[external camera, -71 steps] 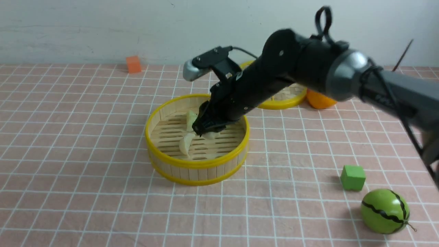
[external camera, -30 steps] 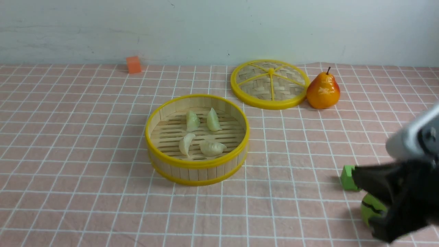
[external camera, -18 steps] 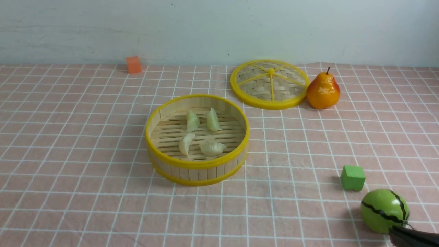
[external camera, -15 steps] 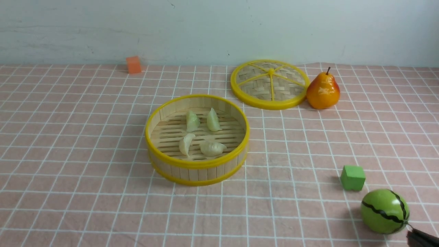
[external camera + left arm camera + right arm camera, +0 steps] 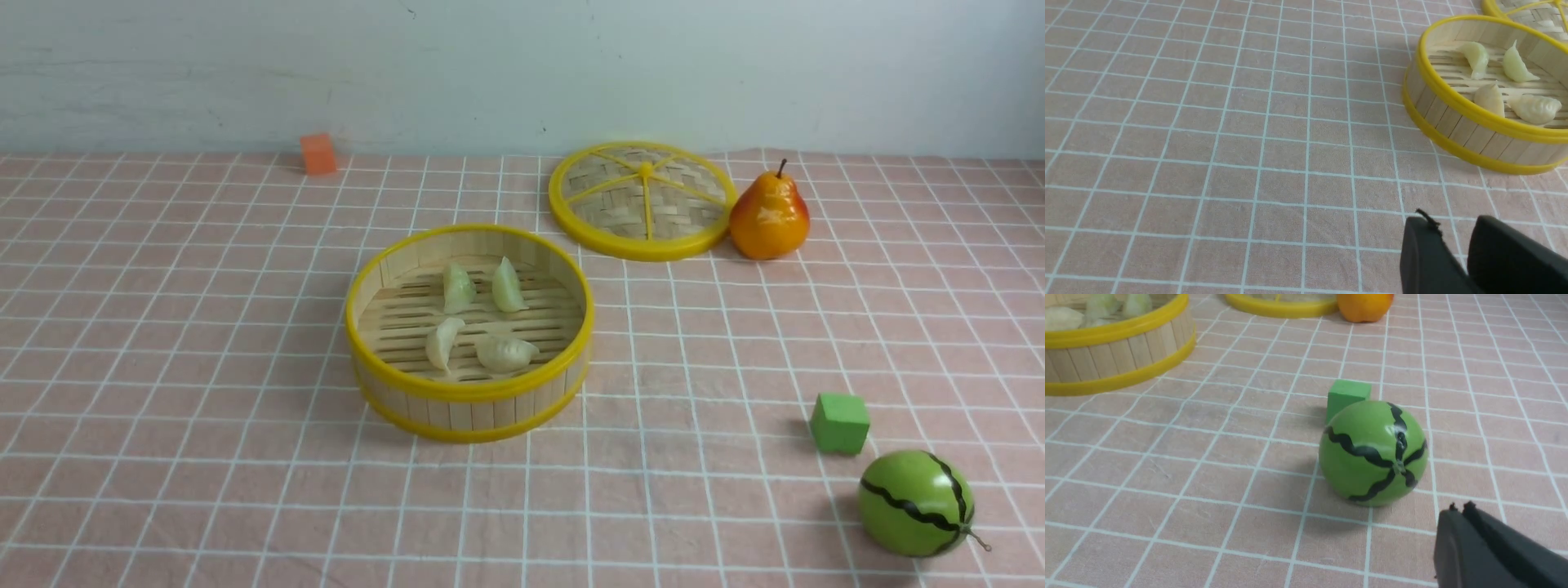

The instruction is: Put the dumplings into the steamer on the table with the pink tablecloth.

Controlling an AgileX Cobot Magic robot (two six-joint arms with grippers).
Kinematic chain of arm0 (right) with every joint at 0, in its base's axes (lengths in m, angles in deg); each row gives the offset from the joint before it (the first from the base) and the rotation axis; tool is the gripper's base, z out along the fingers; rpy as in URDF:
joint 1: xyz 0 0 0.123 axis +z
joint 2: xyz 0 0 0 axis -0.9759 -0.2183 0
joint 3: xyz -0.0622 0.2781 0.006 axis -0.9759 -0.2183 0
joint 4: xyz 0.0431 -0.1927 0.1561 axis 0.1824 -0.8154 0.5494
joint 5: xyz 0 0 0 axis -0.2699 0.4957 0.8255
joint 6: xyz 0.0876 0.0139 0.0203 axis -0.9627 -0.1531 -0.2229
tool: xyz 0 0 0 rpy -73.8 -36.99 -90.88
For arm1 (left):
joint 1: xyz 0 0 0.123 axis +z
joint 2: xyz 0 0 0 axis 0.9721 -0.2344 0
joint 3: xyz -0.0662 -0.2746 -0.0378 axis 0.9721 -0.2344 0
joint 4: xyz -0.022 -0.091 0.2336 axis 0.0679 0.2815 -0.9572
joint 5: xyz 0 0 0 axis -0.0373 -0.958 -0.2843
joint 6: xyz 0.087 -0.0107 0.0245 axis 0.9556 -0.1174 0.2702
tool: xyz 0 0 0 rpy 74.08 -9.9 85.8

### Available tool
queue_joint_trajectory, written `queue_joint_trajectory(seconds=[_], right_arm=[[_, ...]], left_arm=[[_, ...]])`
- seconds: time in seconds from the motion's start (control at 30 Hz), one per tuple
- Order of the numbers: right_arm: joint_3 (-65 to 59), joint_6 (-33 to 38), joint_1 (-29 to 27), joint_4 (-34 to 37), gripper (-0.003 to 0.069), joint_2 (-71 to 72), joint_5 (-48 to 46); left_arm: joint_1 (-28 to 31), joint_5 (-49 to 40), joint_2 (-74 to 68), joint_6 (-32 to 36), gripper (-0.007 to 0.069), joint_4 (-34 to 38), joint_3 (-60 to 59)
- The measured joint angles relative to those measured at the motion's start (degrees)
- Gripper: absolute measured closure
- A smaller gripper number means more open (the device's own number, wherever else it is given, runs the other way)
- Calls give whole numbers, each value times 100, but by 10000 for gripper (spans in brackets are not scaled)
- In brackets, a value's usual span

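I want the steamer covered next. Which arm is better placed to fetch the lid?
Probably the right: the lid lies right of the steamer, and the right hand is shut and empty.

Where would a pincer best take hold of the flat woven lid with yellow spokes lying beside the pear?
Probably the yellow rim of the flat woven bamboo lid, at its near edge, coming down from above. It lies flat on the pink grid tablecloth, so only the rim offers a raised edge. The orange-yellow pear crowds its right side.
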Motion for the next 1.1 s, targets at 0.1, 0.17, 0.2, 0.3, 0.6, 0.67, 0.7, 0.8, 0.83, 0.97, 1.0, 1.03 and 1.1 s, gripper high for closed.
queue_joint_trajectory(seconds=[0.1,0.17,0.2,0.3,0.6,0.67,0.7,0.8,0.83,0.97,1.0,1.03,1.1], right_arm=[[10,-43,-32,0,659,0,-59],[17,-42,-38,0,657,0,-99],[21,-42,-38,0,657,0,-111],[21,-42,-38,0,655,0,-110],[28,-42,-38,0,647,0,-128],[28,-47,-38,0,645,0,-128],[28,-47,-38,0,645,0,-128],[28,-47,-39,0,642,0,-128],[28,-47,-39,0,641,0,-133],[28,-47,-39,0,636,0,-133],[28,-47,-39,0,634,0,-133],[28,-47,-39,0,634,0,-133],[28,-47,-39,0,630,0,-133]], left_arm=[[0,0,0,0,457,0,0],[0,0,0,0,452,14,0],[0,0,0,0,450,12,0],[0,0,0,0,449,12,0],[0,0,0,0,438,17,0],[0,0,0,0,435,17,0],[0,0,0,0,433,17,-5],[0,-81,131,0,431,-20,-65],[54,-82,324,25,431,19,-114],[749,557,1098,729,491,673,-187],[1038,869,1255,1108,532,947,-248],[1098,932,1255,1190,542,1007,-265],[1991,1763,1646,2382,638,1896,-614]])
